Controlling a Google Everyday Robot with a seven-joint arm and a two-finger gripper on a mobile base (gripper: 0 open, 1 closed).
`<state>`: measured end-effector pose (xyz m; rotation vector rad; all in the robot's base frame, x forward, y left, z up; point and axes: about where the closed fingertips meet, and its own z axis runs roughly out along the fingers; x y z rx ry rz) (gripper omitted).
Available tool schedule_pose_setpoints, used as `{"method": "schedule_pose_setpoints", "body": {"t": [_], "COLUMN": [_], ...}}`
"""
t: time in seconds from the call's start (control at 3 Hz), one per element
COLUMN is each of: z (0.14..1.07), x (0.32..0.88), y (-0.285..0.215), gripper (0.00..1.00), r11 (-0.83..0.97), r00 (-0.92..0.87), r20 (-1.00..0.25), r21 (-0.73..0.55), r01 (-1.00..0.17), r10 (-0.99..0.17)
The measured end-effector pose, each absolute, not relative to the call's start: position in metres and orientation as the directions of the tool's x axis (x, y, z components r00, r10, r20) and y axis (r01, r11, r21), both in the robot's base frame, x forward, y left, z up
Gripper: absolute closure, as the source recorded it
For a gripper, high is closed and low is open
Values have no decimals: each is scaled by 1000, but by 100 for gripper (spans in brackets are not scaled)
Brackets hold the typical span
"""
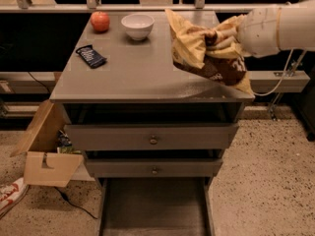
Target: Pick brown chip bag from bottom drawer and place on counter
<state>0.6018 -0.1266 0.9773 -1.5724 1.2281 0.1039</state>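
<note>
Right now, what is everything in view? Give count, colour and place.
brown chip bag: one, dark brown and tan, held in the air over the counter's right edge
counter: one, grey, top of the cabinet
bottom drawer: one, grey, pulled open
upper drawers: two, grey, round knobs, above the bottom drawer
bowl: one, white, back of the counter
round fruit: one, red, left of the bowl
packet: one, dark blue, left side of the counter
cardboard box: one, tan, on the floor left of the cabinet
arm: one, white, coming in from the right
tool: one, gripping the bag's top, over the counter's right side
</note>
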Motion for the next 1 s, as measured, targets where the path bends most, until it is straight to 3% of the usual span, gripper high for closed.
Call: {"method": "schedule_pose_setpoints", "body": {"t": [1.0], "z": [949], "x": [691], "y": [-58], "gripper": [100], "r11": [268], "r00": [339], "r20": [-690], "r21": [-614], "r01": [-743], "r10": [-640]}}
